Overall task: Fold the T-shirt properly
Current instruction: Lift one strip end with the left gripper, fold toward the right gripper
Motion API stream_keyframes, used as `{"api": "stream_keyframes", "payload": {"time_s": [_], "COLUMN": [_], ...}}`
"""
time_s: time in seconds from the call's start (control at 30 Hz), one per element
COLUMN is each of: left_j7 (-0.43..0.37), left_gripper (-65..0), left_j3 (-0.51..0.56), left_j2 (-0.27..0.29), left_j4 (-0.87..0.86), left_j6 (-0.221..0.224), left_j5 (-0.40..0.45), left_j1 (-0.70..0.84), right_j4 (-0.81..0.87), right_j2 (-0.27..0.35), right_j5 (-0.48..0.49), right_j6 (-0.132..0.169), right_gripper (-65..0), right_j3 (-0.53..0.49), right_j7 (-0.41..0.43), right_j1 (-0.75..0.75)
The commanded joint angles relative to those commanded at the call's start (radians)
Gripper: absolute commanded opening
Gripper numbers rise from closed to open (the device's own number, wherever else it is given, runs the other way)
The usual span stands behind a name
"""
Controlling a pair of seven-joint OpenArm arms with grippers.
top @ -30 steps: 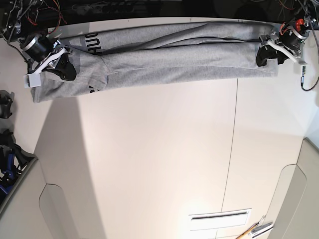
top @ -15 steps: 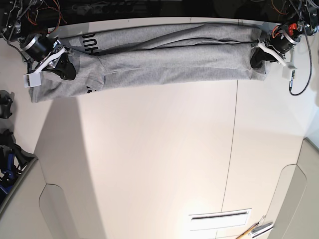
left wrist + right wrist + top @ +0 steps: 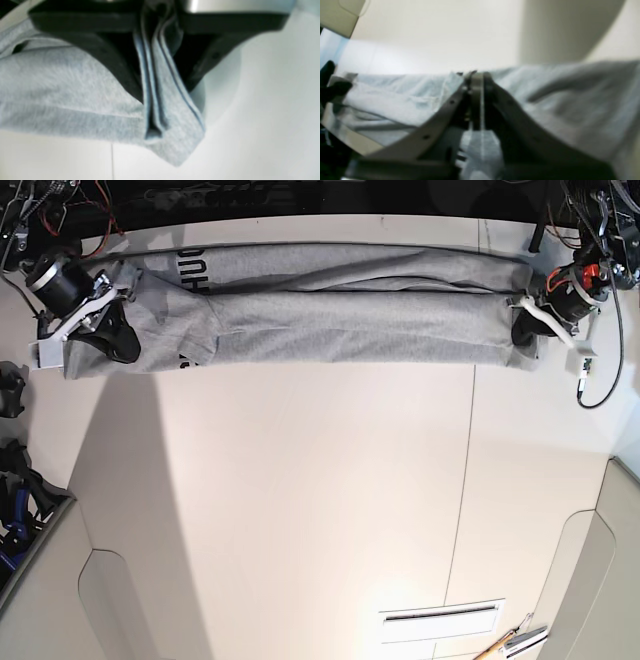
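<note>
The heather-grey T-shirt [image 3: 330, 310] is stretched as a long folded band across the far part of the table, with black lettering showing near its left end. My left gripper [image 3: 525, 330] is shut on the shirt's right end; the left wrist view shows several cloth layers [image 3: 160, 100] pinched between the black fingers [image 3: 120, 70]. My right gripper [image 3: 112, 340] is shut but empty just above the shirt's left end; the right wrist view shows its closed fingertips [image 3: 476, 82] over the grey cloth [image 3: 395, 100].
The white table [image 3: 300, 510] has a seam running down its right half. A slotted panel [image 3: 440, 615] and a pencil-like tool [image 3: 510, 642] lie near the front edge. Dark gear [image 3: 15, 490] stands at the left edge. Cables [image 3: 600, 370] hang by the left arm.
Both grippers have moved toward the near side, the left one pulling the shirt taut and straighter. The right end has dropped lower in the base view; the gripper at the left end has shifted outward to the left.
</note>
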Motion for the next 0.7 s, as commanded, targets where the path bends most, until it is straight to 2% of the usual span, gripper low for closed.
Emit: {"api": "stream_keyframes", "payload": {"time_s": [0.07,0.2,0.3,0.4,0.5,0.6,0.67,0.7], "left_j7": [0.000,-0.008,-0.043,-0.046,-0.050,-0.013,0.035,0.054], "left_gripper": [-65.0,-65.0,-65.0,-65.0,-65.0,-65.0,-65.0,-65.0], "left_j3": [0.000,0.000,0.001,0.001,0.002,0.003,0.016,0.033], "left_j2": [-0.007,-0.032,-0.066,-0.114,-0.165,-0.195,-0.195,-0.194], "left_j4": [0.000,0.000,0.000,0.000,0.000,0.000,0.000,0.000], "left_j6": [0.000,0.003,0.049,0.064,0.071,0.113,0.109,0.092], "left_j5": [0.029,0.113,0.197,0.240,0.246,0.229,0.174,0.138], "left_j1": [-0.047,-0.150,-0.215,-0.262,-0.282,-0.282,-0.284,-0.283], "right_j4": [0.016,0.019,0.019,0.019,0.019,0.019,0.019,0.019], "right_j2": [0.000,0.000,0.000,0.000,0.000,0.000,0.000,0.000], "right_j5": [0.000,-0.001,-0.001,0.000,0.000,0.000,0.000,0.000], "right_j6": [0.000,0.000,0.000,0.000,0.000,0.000,0.000,0.000], "right_gripper": [-50.5,-50.5,-50.5,-50.5,-50.5,-50.5,-50.5,-50.5], "right_j3": [0.032,0.076,0.085,0.086,0.086,0.086,0.086,0.086], "right_j7": [-0.004,-0.008,-0.008,-0.009,-0.009,-0.011,-0.011,-0.012], "right_j1": [0.010,0.011,0.011,0.011,0.011,0.011,0.010,0.008]}}
